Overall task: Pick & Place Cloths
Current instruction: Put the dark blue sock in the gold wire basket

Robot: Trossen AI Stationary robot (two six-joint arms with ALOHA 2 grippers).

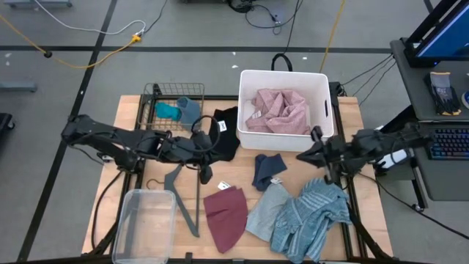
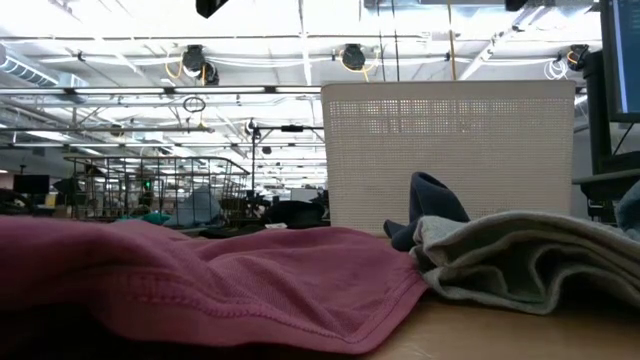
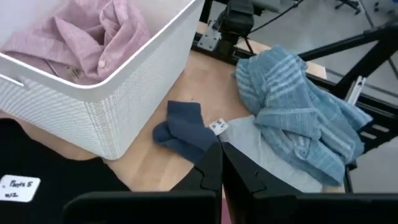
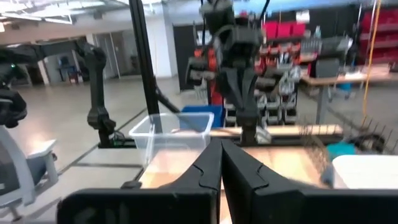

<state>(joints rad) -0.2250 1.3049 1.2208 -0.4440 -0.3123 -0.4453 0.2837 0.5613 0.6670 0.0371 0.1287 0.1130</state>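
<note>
Wooden table [image 1: 132, 117], scattered cloths [image 1: 308, 213], warehouse behind

Grey floor [image 1: 205, 29], cables; ceiling lights [image 2: 150, 30] overhead.

Table centre crowded: white bin [image 1: 284, 110] at the far edge, wire basket [image 1: 167, 97] beside it, clear tub [image 1: 144, 226] at the near-left corner. Bare wood [image 1: 242, 172] is left betw. black cloth [image 1: 223, 136] and dark blue cloth [image 1: 267, 170].
</note>
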